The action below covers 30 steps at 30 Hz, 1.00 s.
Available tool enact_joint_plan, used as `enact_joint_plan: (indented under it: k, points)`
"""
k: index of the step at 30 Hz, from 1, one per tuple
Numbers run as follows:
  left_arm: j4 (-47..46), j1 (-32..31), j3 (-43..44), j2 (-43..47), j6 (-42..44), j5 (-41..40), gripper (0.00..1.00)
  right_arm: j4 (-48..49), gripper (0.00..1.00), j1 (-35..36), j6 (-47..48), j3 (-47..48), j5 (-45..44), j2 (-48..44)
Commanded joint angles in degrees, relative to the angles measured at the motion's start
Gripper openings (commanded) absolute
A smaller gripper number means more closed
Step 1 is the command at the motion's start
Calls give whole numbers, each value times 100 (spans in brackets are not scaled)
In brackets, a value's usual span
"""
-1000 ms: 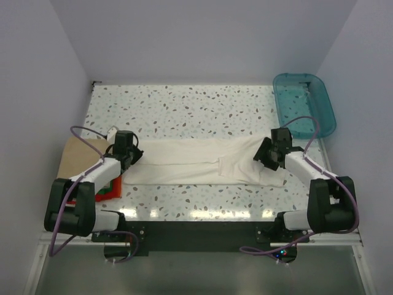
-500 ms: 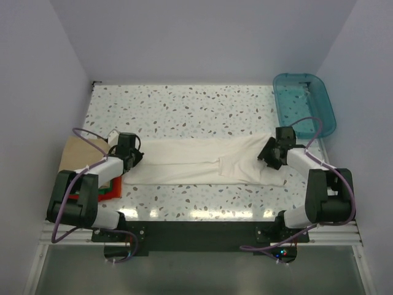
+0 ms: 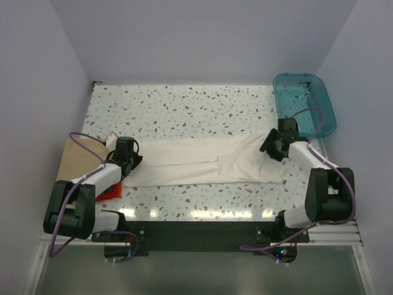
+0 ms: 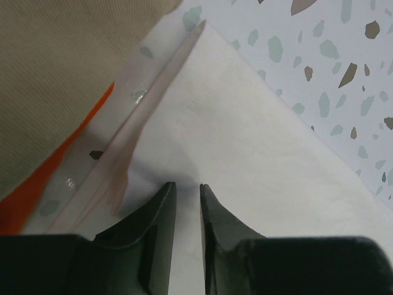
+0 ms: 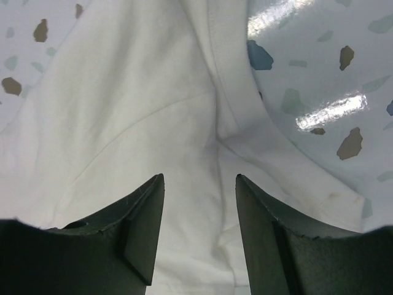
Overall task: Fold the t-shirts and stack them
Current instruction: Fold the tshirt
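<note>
The large white t-shirt [image 3: 202, 161] lies folded into a long strip across the table. My left gripper [image 3: 132, 160] is at its left end. In the left wrist view its jaws [image 4: 187, 185] stand a narrow gap apart with white cloth [image 4: 245, 141] lying loose between them. My right gripper [image 3: 271, 146] is over the shirt's right end, open, with its jaws [image 5: 199, 178] wide apart above the sleeve seam [image 5: 215, 104]. The folded tan shirt [image 3: 77, 153] lies at the left edge with a red one [image 3: 110, 192] under it. Both show in the left wrist view: tan [image 4: 55, 74], red [image 4: 37, 184].
The teal plastic bin [image 3: 304, 101] stands at the far right corner, just behind my right arm. White walls close in the speckled table [image 3: 184, 110] on the left, back and right. The folded stack sits right beside my left arm.
My left gripper has moved slightly nearer along the shirt's left end. My right gripper has moved farther back and right, onto the shirt's right end.
</note>
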State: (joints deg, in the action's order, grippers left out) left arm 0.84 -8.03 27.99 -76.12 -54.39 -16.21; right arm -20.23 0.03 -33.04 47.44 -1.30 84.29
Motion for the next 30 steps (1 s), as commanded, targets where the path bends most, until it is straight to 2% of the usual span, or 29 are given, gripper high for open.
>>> enact_joint_plan:
  k: [1, 4, 9, 12, 19, 23, 30]
  points:
    - [13, -23, -66, 421, 271, 3, 32, -165, 54, 592, 8, 29, -413, -632]
    - [39, -93, 40, 747, 526, 48, 39, -105, 54, 953, -176, -138, -538, -756]
    - [127, -418, 111, 1020, 693, -84, 40, 115, 54, 1095, -449, -332, -283, -625]
    - [31, -760, 14, 932, 676, -242, 38, 256, 53, 1113, -528, -306, -204, -388]
    - [12, -1648, -127, 405, 430, -699, 25, 300, 53, 1113, -581, 168, -300, 350]
    - [56, -2157, -223, 195, 114, -928, 21, 362, 53, 1113, -511, 371, -301, 851]
    - [180, -2668, -224, -228, -370, -1007, 17, 450, 53, 1113, -441, 1126, -230, 1958]
